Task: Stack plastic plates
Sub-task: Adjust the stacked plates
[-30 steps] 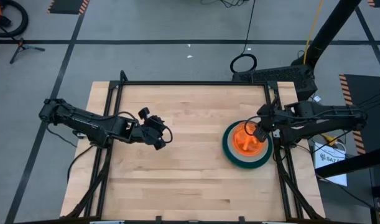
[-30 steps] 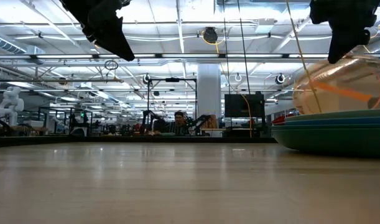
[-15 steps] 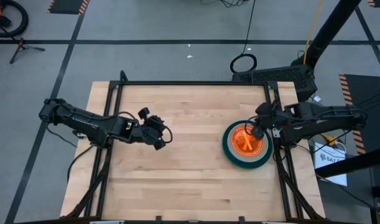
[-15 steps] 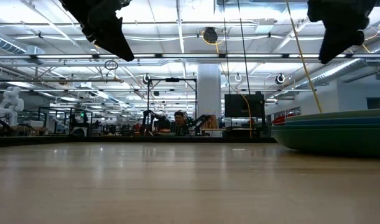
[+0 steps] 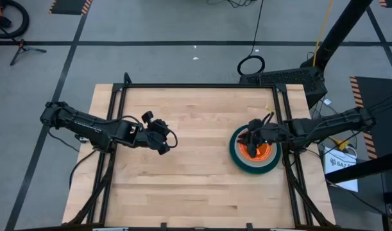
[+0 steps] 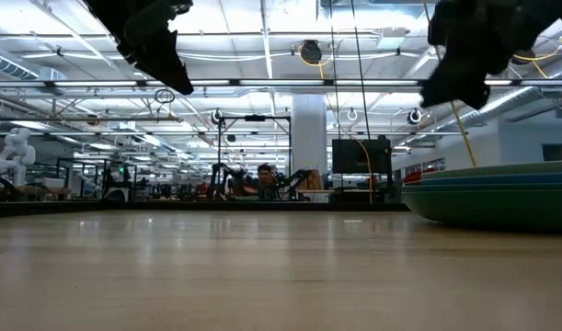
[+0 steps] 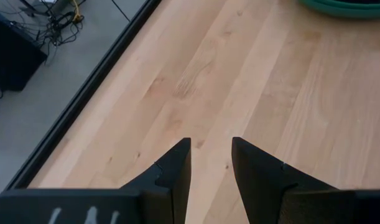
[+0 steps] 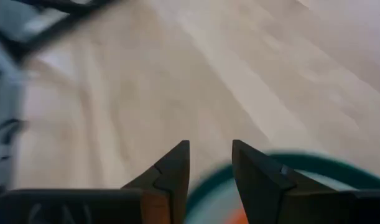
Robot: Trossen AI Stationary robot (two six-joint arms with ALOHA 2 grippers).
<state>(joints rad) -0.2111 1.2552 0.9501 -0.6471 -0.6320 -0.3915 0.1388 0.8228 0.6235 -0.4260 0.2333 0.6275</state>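
The plastic plates sit stacked near the table's right edge, with a dark green plate (image 5: 242, 163) at the bottom and a small translucent orange plate (image 5: 264, 153) on top. In the low view only the stack's green and blue rims (image 6: 492, 195) show. My right gripper (image 5: 249, 136) hovers open just above the stack's far-left part; its wrist view shows the green rim (image 8: 289, 160) below the open fingers (image 8: 210, 146). My left gripper (image 5: 163, 142) hangs open over bare wood left of centre (image 7: 210, 143), far from the stack (image 7: 351, 5).
Black frame rails (image 5: 282, 119) run along the table's left, far and right sides. Bare wood (image 5: 202, 167) lies between the two grippers and toward the near edge. A person (image 6: 265, 176) sits in the room far beyond the table.
My right gripper held an orange plate tilted over the stack, then let it go. The plate has dropped flat into the stack, below the green rim. The gripper has since moved toward the table's left edge over the stack and tipped more level.
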